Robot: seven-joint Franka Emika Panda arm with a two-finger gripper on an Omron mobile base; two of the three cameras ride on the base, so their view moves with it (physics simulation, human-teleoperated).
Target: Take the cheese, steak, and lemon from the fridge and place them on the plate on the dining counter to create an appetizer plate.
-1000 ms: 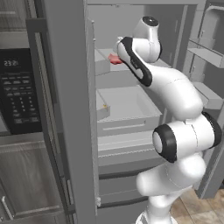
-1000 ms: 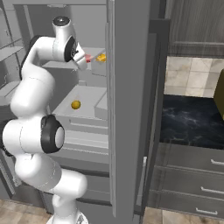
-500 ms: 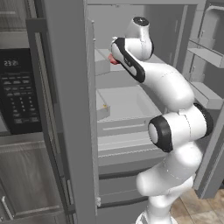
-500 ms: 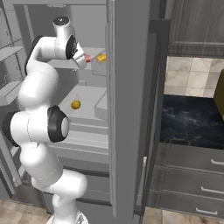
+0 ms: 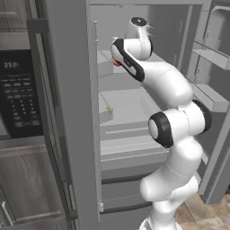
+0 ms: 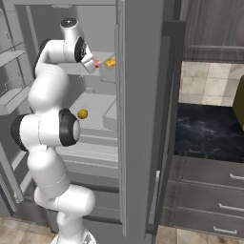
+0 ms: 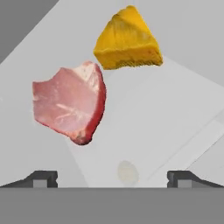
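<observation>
Inside the open fridge (image 5: 134, 103), the tool (image 7: 111, 177), jaws spread wide and empty, faces the upper shelf. The steak (image 7: 70, 103) looks soft and slick, best pinched across its edges; beside it, the firmer cheese (image 7: 127, 41); the lemon (image 6: 83, 114) lies a shelf lower.

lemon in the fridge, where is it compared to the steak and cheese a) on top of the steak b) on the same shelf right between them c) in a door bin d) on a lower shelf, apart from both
d: in the right base view the lemon lies alone on a lower shelf, while the steak and cheese lie close together on the shelf above.
</observation>
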